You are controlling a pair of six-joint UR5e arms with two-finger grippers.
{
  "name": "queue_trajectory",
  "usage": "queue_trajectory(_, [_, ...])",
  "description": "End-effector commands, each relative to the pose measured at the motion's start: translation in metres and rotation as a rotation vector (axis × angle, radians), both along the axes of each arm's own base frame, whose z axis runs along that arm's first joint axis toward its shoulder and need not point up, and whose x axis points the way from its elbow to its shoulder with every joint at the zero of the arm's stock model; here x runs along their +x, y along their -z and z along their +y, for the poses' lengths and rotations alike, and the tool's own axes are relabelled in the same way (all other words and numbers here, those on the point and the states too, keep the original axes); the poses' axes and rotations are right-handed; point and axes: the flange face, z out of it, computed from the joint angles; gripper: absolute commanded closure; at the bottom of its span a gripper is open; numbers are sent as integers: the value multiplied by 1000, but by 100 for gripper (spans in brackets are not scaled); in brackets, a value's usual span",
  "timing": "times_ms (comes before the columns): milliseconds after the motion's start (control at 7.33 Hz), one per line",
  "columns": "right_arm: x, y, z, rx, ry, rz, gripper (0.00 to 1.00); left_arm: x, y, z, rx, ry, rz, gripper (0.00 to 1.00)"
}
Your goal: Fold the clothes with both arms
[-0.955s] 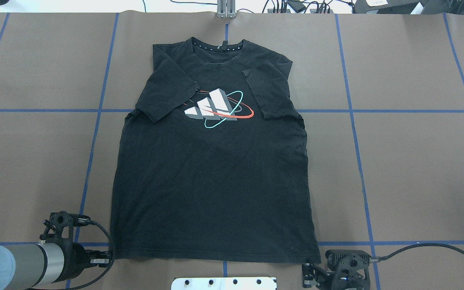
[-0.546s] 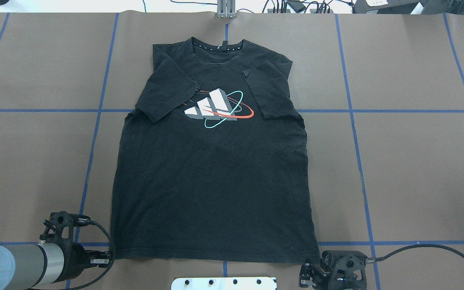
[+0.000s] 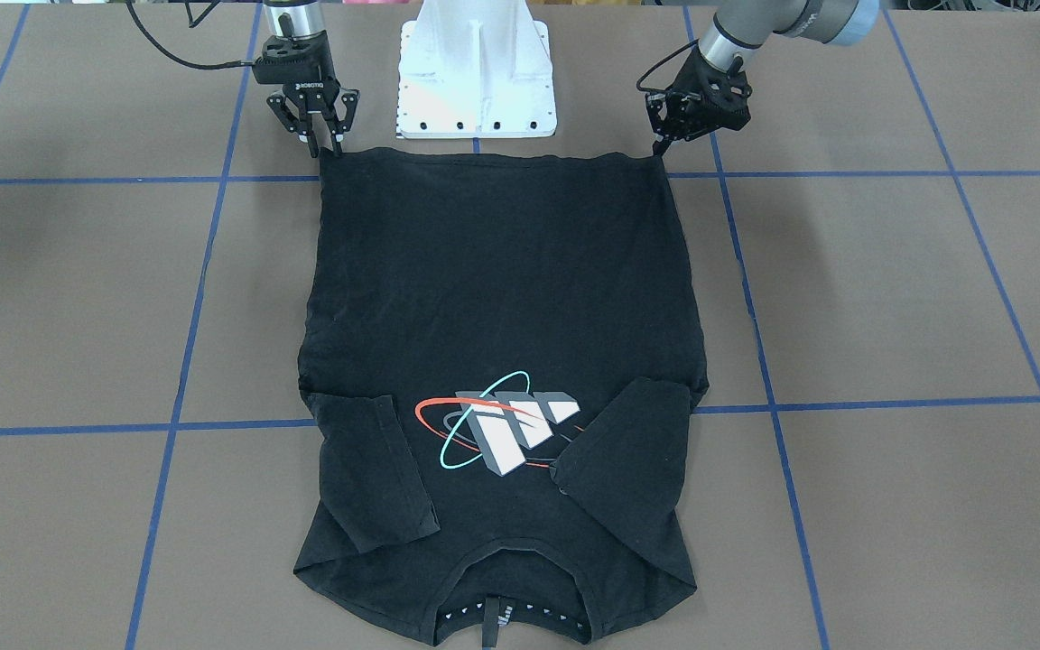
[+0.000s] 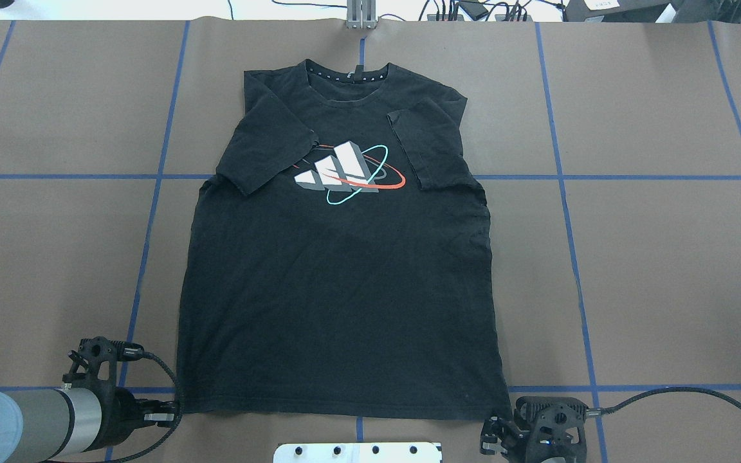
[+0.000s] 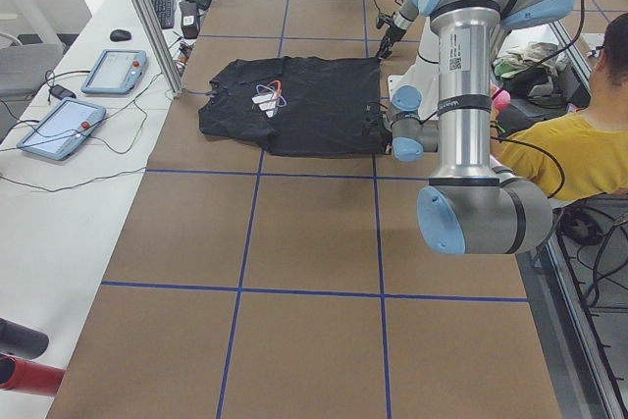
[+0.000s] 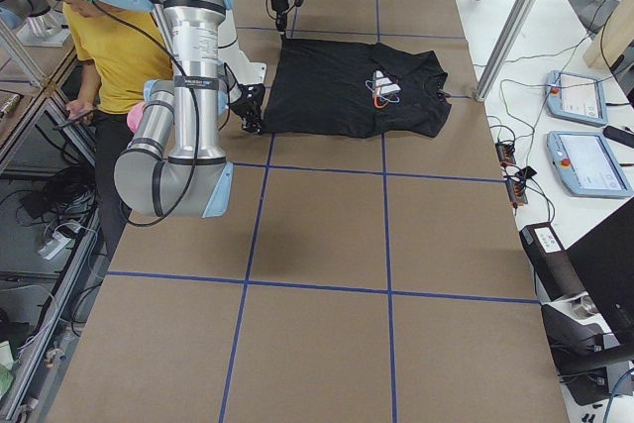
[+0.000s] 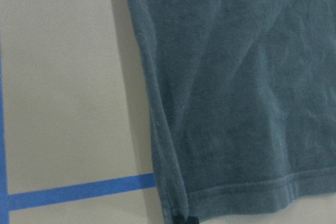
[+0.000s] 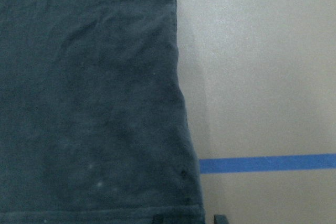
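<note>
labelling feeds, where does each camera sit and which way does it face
Front: across the table, facing the robot; shows shirt, base, left end effector, right end effector.
Overhead: behind the robot, facing forward, down; both end effectors.
Left side: table's left end, along it; left arm nearest.
Right side: opposite end; right arm nearest.
Left wrist: down on a shirt corner; fingertips barely show.
Right wrist: the other corner; two fingertips.
Front and overhead share the graphic, turned around.

left arm (image 5: 461, 95), right arm (image 6: 193, 47): silver-grey tubes, light-blue joint caps | black cables (image 4: 698, 393) | black jaws | white pedestal (image 3: 475, 72)
</note>
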Motion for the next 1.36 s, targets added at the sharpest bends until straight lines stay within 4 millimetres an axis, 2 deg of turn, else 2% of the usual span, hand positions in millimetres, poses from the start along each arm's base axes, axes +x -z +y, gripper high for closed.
queue_trajectory(0, [1, 1, -5, 2, -7, 0, 86, 0, 0, 0, 0, 0, 1, 100])
queue_trajectory(136, [1, 2, -7, 2, -10, -1, 100, 0, 0, 0, 0, 0, 1, 100])
queue_trajectory(546, [6, 11, -15, -4, -21, -19, 100, -9, 12, -2, 3, 6, 22, 100])
queue_trajectory(682, [17, 29, -20, -17, -20, -56, 100, -20, 29, -2, 2, -3, 48, 100])
queue_trajectory(819, [34, 51, -22, -40, -3, -96, 100, -29, 46, 1, -28, -57, 64, 100])
queue_trajectory(955, [54, 68, -26, -58, 5, -133, 100, -49, 72, -7, -48, -87, 62, 100])
queue_trajectory(1228, [122, 104, -23, -120, 127, -155, 100, -103, 139, -3, -42, -151, 66, 100])
